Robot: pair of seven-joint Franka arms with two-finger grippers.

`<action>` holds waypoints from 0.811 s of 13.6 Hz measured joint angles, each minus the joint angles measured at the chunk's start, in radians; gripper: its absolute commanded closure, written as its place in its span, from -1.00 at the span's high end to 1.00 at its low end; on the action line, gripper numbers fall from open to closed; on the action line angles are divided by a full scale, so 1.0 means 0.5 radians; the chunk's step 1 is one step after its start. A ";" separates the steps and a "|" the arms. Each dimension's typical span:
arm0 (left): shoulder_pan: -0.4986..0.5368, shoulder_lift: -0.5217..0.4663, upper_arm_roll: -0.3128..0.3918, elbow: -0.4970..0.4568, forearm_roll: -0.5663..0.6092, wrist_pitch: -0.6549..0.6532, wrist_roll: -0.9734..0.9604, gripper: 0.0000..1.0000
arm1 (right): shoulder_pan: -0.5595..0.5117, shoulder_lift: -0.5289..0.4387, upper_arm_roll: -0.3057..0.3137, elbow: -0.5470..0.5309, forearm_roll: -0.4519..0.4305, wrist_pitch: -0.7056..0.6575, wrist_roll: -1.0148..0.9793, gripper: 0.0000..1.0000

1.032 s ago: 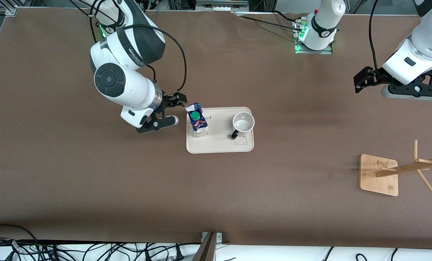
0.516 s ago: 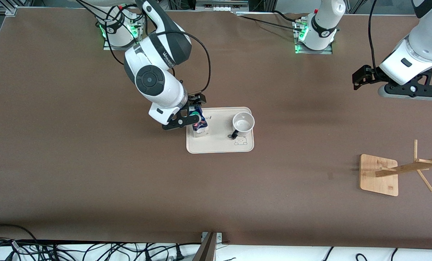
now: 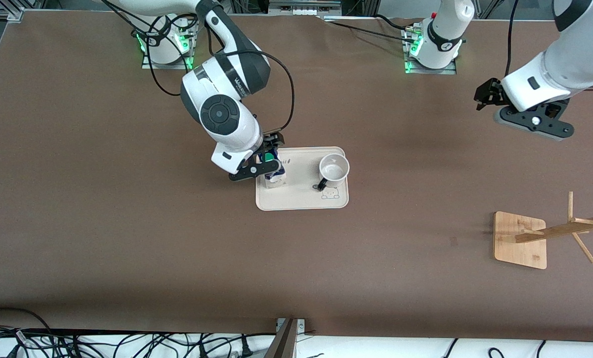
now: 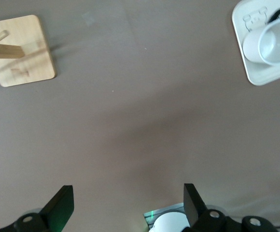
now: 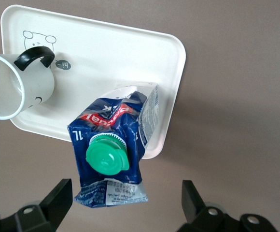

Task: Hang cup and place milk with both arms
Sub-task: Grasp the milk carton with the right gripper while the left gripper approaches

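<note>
Milk (image 3: 272, 171) is where you begin: the dark-blue and white carton stands upright on the cream tray (image 3: 301, 199), at the tray's end toward the right arm. Your right gripper (image 3: 261, 163) hangs directly over it, its black fingers spread wide on either side of the carton top without touching it. In the right wrist view you see the green cap (image 5: 107, 155) facing up between those fingers (image 5: 58, 200), with the carton (image 5: 113, 147) standing near the tray's edge (image 5: 171, 87).

Next along the tray you find the cup (image 3: 334, 169), a white mug standing mouth up, its black handle turned toward the front camera and a small bear drawing printed on the tray just beside it. Cup and milk stand apart from each other.

Toward the left arm's end of the table, nearer the front camera, you see the wooden rack (image 3: 523, 239), a square base with a pegged post.

Your left gripper (image 3: 533, 122) hovers over bare table, fingers wide apart in the left wrist view (image 4: 125, 205) and holding nothing.
</note>
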 measured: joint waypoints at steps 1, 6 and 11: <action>-0.021 0.013 -0.001 0.000 -0.001 -0.001 0.043 1.00 | 0.000 0.003 0.000 0.000 0.000 0.000 0.000 1.00; -0.075 0.035 -0.003 0.000 -0.001 -0.002 0.081 1.00 | 0.000 0.032 -0.001 0.000 -0.001 0.028 -0.033 1.00; -0.089 0.035 -0.003 0.000 -0.001 -0.003 0.086 1.00 | 0.000 0.047 -0.002 0.000 -0.001 0.051 -0.052 1.00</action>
